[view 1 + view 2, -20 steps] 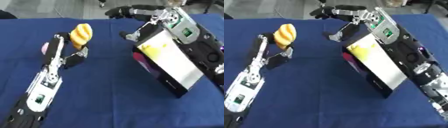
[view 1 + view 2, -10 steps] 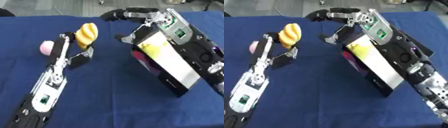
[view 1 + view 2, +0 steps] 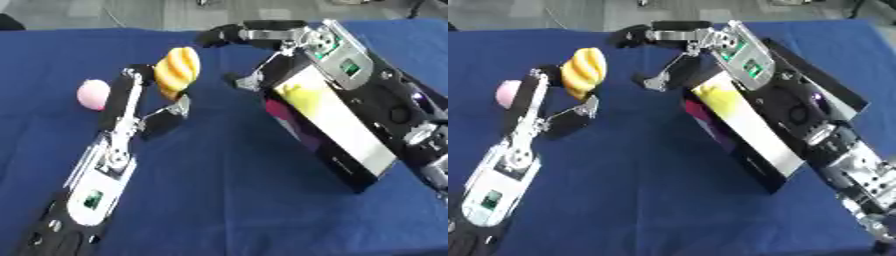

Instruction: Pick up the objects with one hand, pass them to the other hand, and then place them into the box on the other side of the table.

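A ridged yellow-orange object (image 3: 178, 71), shaped like a bread roll, is held up above the blue table with my left hand (image 3: 136, 100) shut on it, fingers behind and thumb below. My right hand (image 3: 293, 42) reaches in from the right, open, its fingers (image 3: 229, 35) spread just right of the object without touching it. A pink ball (image 3: 93, 93) lies on the cloth left of my left hand. Under my right forearm stands the black box (image 3: 337, 132) with a white wall, something yellow (image 3: 293, 93) showing inside it.
The blue tablecloth (image 3: 227, 200) covers the whole table. Grey floor shows past the far edge. My right arm (image 3: 798, 105) lies across the top of the box.
My left hand has carried the yellow object a little to the right. My right hand has stretched further left toward it, narrowing the gap. More of the pink ball shows.
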